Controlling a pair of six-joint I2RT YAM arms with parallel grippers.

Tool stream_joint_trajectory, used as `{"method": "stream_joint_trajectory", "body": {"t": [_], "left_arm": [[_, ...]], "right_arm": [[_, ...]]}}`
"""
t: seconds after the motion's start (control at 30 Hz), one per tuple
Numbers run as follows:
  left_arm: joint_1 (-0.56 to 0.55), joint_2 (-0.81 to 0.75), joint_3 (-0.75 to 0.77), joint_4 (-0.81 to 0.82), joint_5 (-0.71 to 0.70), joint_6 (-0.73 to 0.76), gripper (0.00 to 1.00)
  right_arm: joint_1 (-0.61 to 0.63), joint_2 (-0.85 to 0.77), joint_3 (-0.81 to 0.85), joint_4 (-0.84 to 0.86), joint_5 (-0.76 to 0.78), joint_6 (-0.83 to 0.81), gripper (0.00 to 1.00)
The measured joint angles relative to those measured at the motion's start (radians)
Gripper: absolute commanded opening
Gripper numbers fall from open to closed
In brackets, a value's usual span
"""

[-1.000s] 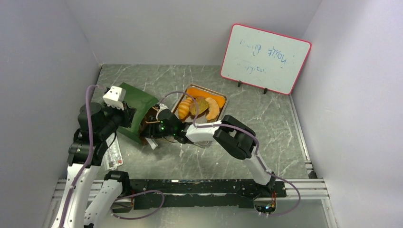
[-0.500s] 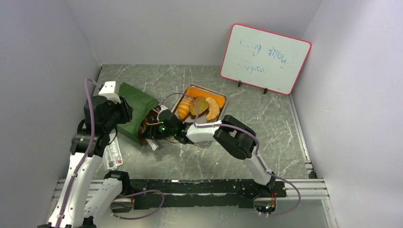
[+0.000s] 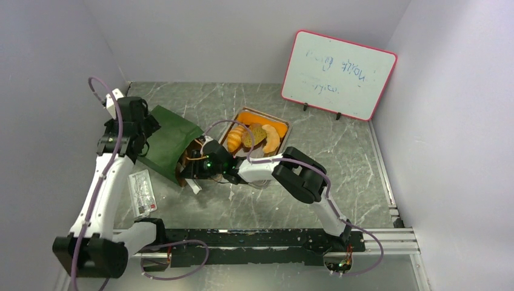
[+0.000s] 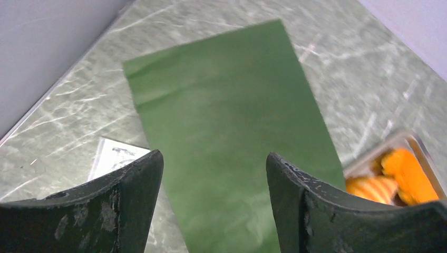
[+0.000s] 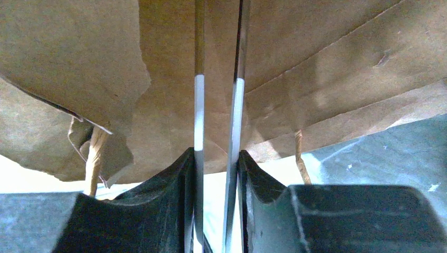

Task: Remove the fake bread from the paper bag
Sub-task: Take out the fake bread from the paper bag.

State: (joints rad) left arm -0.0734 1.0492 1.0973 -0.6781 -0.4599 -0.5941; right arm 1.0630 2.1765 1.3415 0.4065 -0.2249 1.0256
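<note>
The dark green paper bag (image 3: 170, 142) lies on its side, mouth toward the right. My right gripper (image 3: 197, 165) is at that mouth, shut on a pair of thin metal tongs (image 5: 199, 105). The tong blades reach into the brown inside of the paper bag (image 5: 316, 68), where no bread shows. My left gripper (image 3: 134, 128) hovers open over the bag's closed end, and the green paper bag (image 4: 226, 121) fills the gap between its fingers (image 4: 213, 158) without touching them. Orange fake bread pieces (image 3: 254, 136) lie in a metal tray (image 3: 285, 128).
A white packet (image 3: 142, 193) lies on the table left of the bag, seen as the packet (image 4: 113, 158) beside my left finger. A pink-framed whiteboard (image 3: 338, 74) stands at the back right. Grey walls close in on the left, back and right.
My left gripper has opened and swung back toward the left wall. The bag lies as it did before. The right arm has not moved.
</note>
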Motion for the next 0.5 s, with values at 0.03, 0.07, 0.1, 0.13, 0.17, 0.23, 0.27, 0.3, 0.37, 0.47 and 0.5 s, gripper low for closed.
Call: {"method": "stream_joint_trajectory", "body": {"t": [0.03,0.07,0.1,0.13,0.17,0.23,0.27,0.3,0.37,0.47,0.5], "left_arm": [[0.032,0.025,0.003,0.009,0.008,-0.007,0.66],[0.073,0.047,0.003,0.019,0.022,-0.013,0.67],[0.129,0.069,0.003,0.028,0.046,-0.017,0.66],[0.192,0.088,0.002,0.037,0.077,-0.021,0.67],[0.245,0.103,0.001,0.046,0.101,-0.024,0.67],[0.367,0.132,-0.004,0.072,0.166,-0.032,0.68],[0.417,0.148,-0.007,0.084,0.192,-0.036,0.68],[0.447,0.162,-0.007,0.09,0.209,-0.041,0.68],[0.477,0.189,-0.008,0.104,0.251,-0.051,0.68],[0.504,0.222,-0.019,0.136,0.326,-0.07,0.68],[0.513,0.228,-0.027,0.143,0.344,-0.076,0.68]], "right_arm": [[0.0,0.0,-0.002,0.0,-0.002,0.0,0.3],[0.0,0.0,-0.003,0.0,-0.003,0.0,0.3],[0.0,0.0,-0.004,0.0,-0.005,0.0,0.3],[0.0,0.0,-0.005,-0.001,-0.007,0.0,0.3],[0.0,0.0,-0.006,0.0,-0.008,-0.001,0.3],[0.0,0.0,-0.008,-0.001,-0.012,-0.002,0.31],[0.0,0.0,-0.008,-0.001,-0.013,-0.004,0.31],[0.0,0.0,-0.008,-0.001,-0.015,-0.005,0.31],[0.0,0.0,-0.008,-0.001,-0.018,-0.008,0.31],[0.0,0.0,-0.008,-0.003,-0.019,-0.013,0.31],[0.0,0.0,-0.008,-0.005,-0.019,-0.015,0.31]]}}
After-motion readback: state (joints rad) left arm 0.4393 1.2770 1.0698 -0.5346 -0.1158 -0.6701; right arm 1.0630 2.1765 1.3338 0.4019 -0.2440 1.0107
